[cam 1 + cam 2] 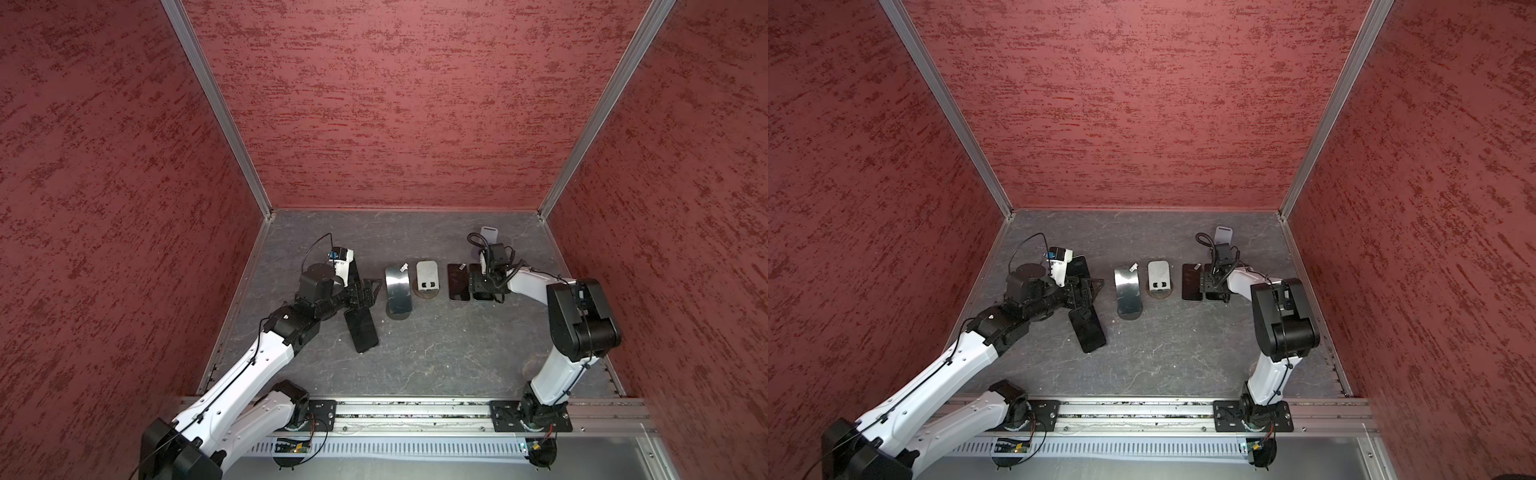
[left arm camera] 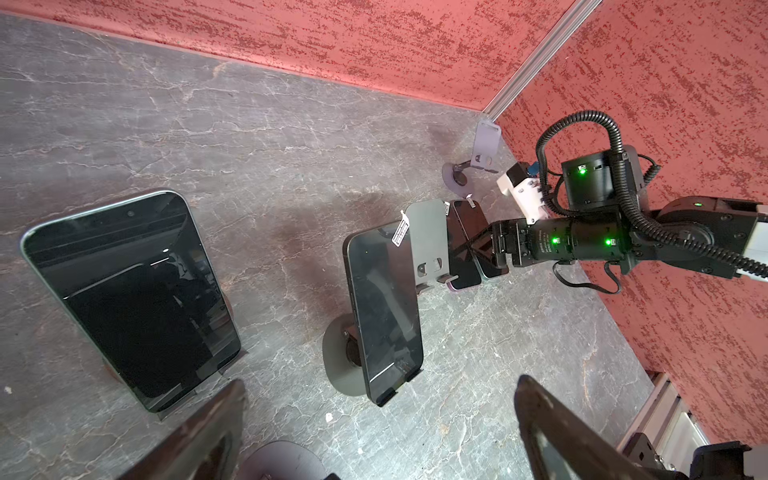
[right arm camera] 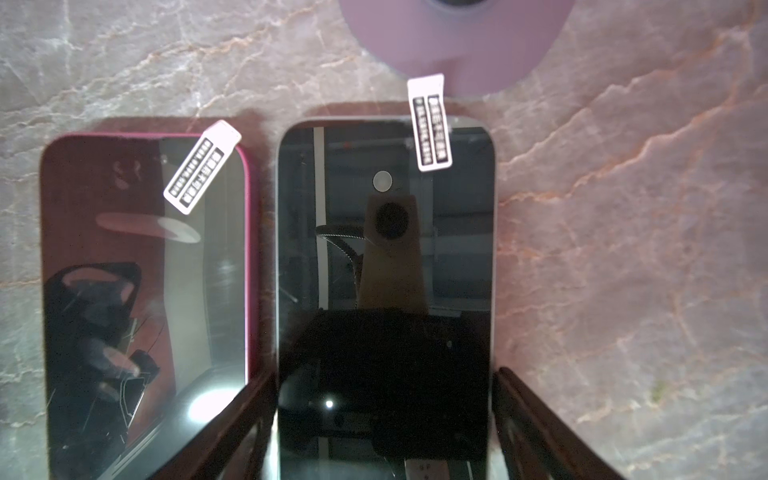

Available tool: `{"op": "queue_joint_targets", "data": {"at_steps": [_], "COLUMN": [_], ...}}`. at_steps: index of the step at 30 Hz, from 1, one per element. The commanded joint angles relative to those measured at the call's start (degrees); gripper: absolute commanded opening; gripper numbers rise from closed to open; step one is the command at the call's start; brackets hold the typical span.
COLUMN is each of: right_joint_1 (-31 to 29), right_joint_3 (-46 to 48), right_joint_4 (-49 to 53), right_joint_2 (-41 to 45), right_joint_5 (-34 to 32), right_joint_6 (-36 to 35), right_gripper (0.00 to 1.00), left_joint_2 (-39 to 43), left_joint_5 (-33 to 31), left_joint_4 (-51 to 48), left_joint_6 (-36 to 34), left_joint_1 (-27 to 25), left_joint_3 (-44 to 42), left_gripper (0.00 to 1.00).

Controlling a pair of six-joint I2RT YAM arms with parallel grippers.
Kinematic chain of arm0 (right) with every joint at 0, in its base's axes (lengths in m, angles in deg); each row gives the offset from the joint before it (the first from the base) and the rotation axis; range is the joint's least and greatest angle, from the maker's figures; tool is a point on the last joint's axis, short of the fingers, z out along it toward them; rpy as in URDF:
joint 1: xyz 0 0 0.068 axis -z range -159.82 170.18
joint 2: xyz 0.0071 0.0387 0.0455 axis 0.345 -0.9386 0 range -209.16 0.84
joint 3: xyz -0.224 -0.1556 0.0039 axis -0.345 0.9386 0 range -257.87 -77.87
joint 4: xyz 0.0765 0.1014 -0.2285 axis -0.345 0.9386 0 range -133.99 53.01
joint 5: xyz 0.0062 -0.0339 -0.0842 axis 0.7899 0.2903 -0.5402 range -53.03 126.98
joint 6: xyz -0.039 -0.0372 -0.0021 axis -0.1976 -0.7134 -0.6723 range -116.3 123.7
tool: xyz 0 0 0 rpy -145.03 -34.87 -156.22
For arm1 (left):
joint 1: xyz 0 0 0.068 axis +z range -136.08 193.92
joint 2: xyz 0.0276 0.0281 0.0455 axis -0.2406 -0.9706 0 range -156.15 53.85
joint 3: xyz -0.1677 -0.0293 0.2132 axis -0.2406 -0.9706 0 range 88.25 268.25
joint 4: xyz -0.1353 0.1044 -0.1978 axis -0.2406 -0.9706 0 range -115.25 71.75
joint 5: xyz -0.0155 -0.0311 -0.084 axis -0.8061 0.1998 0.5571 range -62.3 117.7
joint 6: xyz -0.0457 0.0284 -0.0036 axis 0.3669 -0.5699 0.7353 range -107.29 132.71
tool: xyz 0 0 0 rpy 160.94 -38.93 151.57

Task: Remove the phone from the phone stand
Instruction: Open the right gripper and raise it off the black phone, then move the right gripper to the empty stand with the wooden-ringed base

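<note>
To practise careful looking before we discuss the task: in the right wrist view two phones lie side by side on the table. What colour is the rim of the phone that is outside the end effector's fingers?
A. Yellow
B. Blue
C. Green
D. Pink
D: the outer phone shows a pink rim along its top and side, next to the pale-edged phone that the right end effector straddles.

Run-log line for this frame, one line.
left pincer: open, empty | right pincer: straddles silver-rimmed black phone lying flat, grip unclear | dark phone on grey round-based stand: untouched
</note>
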Motion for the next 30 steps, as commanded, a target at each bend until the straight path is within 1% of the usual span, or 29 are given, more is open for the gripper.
{"op": "queue_joint_targets", "data": {"at_steps": [1,9,21,24,30], "right_joint_1": [0.2,0.2,0.1,0.0,-1.2], "right_joint_3": [1.0,1.8,2.6,2.7,2.4], "right_joint_4": [2.4,2.2,2.6,2.6,3.6], "right_joint_2": [2.8,8.5,14.1,15.2,15.6], "right_joint_5": [-0.7,0.3,3.4,4.4,3.8], "right_joint_6": [1.6,2.3,4.2,4.6,5.6], "right_gripper": [0.83,0.86,0.87,0.87,0.87], "left_joint_2": [1.1,1.1,-0.1,-0.4,-1.1], "left_joint_5": [-2.0,-4.1,-6.8,-7.2,-7.1], "left_joint_4": [-0.4,-0.2,-0.2,-0.2,-0.2], "left_joint_6": [-1.3,-1.5,-2.1,-2.0,-2.0], "left_joint_1": [-1.0,-2.5,-4.2,-4.4,-5.0], "left_joint_3": [0.7,0.9,1.2,1.2,1.4], "left_gripper": [0.99,0.99,0.99,0.99,0.99]}}
